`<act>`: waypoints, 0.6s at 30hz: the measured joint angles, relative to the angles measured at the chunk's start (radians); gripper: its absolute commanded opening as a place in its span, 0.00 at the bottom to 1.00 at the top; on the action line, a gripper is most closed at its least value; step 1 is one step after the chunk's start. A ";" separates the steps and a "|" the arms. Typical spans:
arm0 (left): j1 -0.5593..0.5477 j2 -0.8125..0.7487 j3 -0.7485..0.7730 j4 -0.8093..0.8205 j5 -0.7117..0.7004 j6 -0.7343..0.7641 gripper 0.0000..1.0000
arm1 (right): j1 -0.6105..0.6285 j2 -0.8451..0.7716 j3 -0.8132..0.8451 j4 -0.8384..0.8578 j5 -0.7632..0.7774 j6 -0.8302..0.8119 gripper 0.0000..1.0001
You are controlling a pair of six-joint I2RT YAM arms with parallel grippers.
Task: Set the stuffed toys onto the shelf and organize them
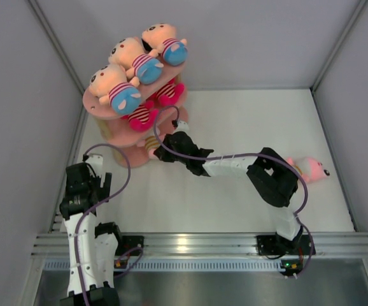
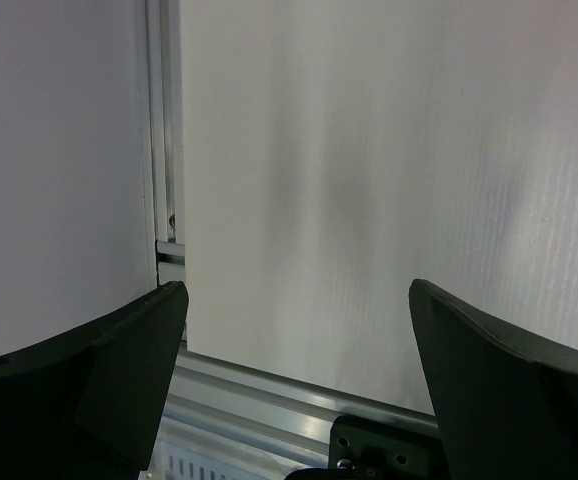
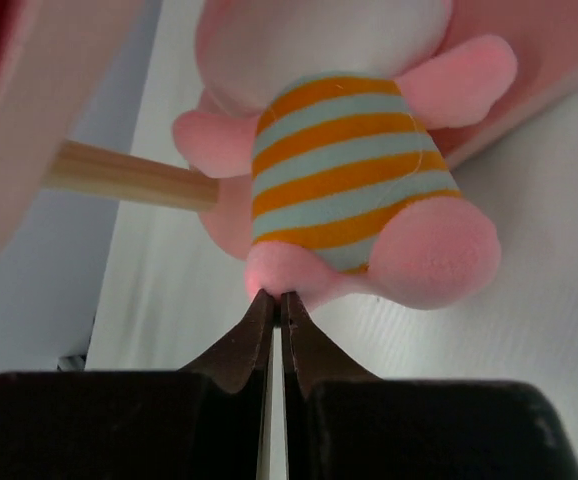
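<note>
The stuffed toys (image 1: 117, 89) are soft plush cloth with a short, matt nap, and the pink toy (image 3: 354, 170) seen up close wears a finely fuzzy striped fabric over smoother velvety limbs. The shelf (image 1: 104, 113) has smooth, matt pink boards, and its pale post (image 3: 129, 178) looks like bare wood with a faint grain. The counter (image 1: 247, 121) is a matt white sheet with fine ribbing, the rail (image 1: 203, 244) at its near edge is brushed metal with a dull sheen, the right hand (image 3: 275, 297) and left hand (image 2: 299, 300) are matt black plastic, and the cables (image 1: 128, 171) have a smooth purple sheath.
</note>
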 measured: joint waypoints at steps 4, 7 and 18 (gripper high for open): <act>0.000 0.000 0.000 0.000 0.001 0.000 0.99 | -0.009 0.026 0.085 -0.005 0.005 -0.042 0.00; 0.000 0.000 0.000 0.000 0.006 0.000 0.99 | -0.027 0.037 0.095 -0.005 0.002 -0.054 0.00; 0.000 0.000 0.000 0.000 0.010 0.000 0.99 | -0.054 0.073 0.094 0.061 -0.188 -0.195 0.00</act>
